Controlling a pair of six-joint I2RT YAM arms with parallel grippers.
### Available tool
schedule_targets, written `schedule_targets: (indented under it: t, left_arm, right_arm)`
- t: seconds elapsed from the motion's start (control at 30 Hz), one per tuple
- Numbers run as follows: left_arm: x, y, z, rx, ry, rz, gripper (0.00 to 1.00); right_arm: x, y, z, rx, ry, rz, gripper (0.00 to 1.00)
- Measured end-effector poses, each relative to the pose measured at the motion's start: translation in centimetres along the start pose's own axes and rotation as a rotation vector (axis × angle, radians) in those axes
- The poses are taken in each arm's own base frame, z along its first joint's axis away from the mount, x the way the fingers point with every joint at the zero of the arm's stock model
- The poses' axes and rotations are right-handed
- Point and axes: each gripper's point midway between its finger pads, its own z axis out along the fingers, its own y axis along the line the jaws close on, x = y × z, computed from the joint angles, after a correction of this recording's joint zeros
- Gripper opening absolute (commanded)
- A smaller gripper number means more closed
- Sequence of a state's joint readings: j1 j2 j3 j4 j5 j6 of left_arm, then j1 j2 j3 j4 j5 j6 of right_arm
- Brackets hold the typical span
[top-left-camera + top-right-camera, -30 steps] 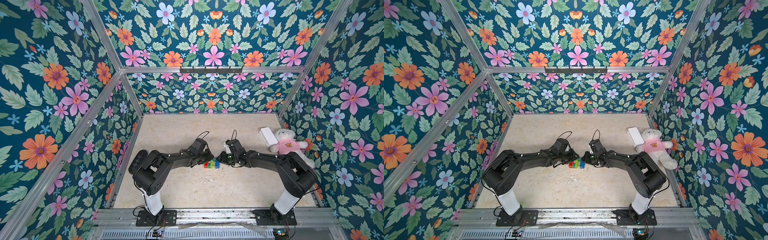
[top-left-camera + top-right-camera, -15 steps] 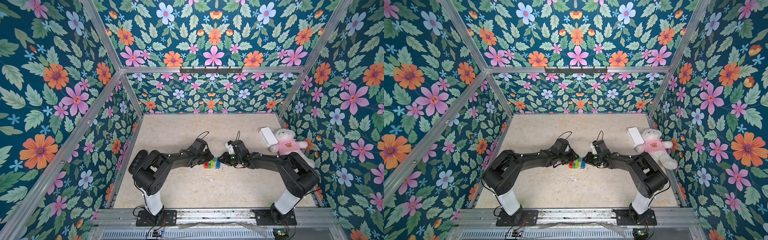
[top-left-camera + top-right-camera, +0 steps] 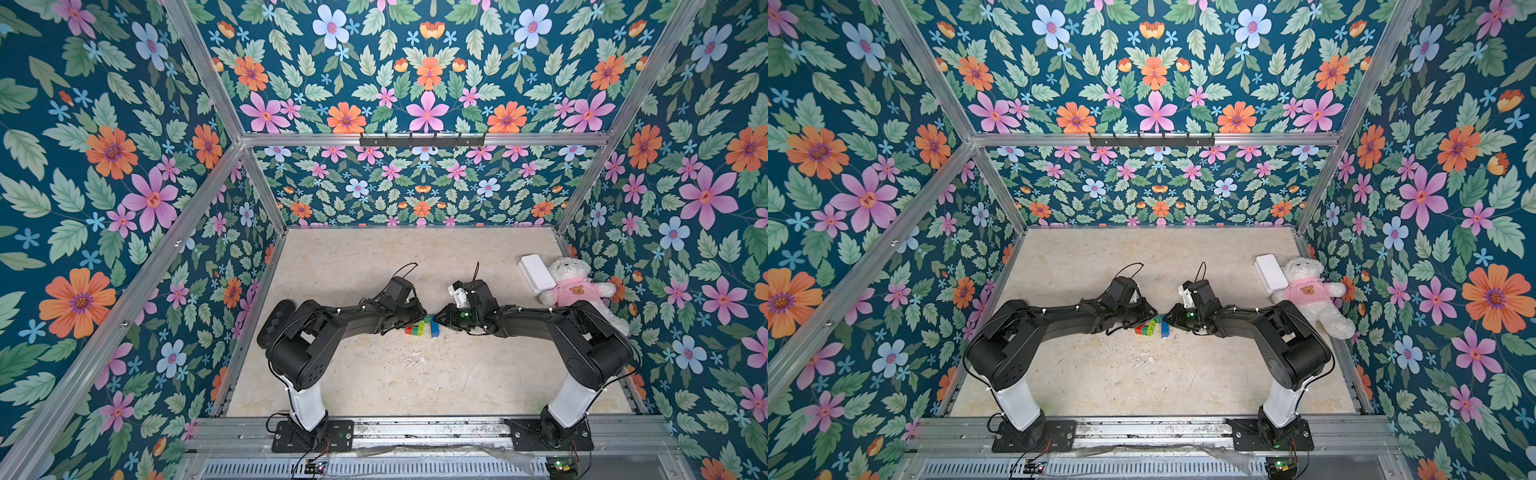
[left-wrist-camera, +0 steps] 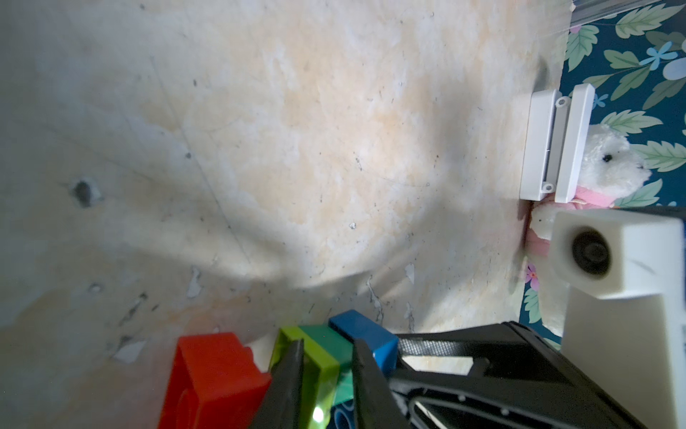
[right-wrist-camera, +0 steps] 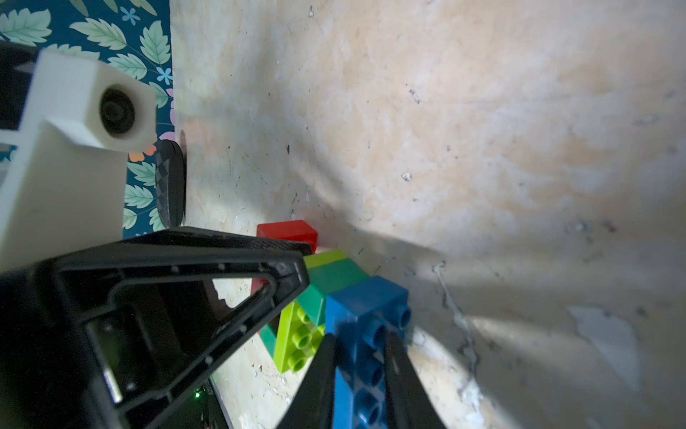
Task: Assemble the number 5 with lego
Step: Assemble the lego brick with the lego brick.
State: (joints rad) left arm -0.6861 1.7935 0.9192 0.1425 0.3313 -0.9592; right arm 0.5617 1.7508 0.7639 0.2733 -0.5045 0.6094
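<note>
Lego (image 3: 420, 329) lies at the middle of the tabletop (image 3: 374, 374), well clear of every edge. There the left end effector (image 4: 328, 349) is clamped on the lime-green brick (image 4: 321, 369); the right end effector (image 5: 359, 338) pinches the blue brick (image 5: 363, 297) (a joining step, seemingly). Next: press both squarely together.

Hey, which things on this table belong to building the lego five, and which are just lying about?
For the job: red brick, lime brick, dark-green bricks, blue brick; left claw shut on the lime brick, right claw shut on the blue brick.
Lying about: teddy, white box.
</note>
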Motion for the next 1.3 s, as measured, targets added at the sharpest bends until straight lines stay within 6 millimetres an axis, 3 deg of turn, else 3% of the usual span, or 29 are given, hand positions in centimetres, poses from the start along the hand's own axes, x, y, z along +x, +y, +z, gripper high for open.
schedule_targets:
  t: [0.63, 1.3]
  left_arm:
    - [0.2, 0.0, 0.1, 0.015, -0.001, 0.0, 0.26]
    - [0.2, -0.1, 0.2, 0.023, -0.001, -0.004, 0.25]
  right_arm:
    - [1.1, -0.5, -1.0, -0.026, -0.043, 0.16, 0.25]
    - [0.6, -0.1, -0.3, -0.072, -0.061, 0.215, 0.24]
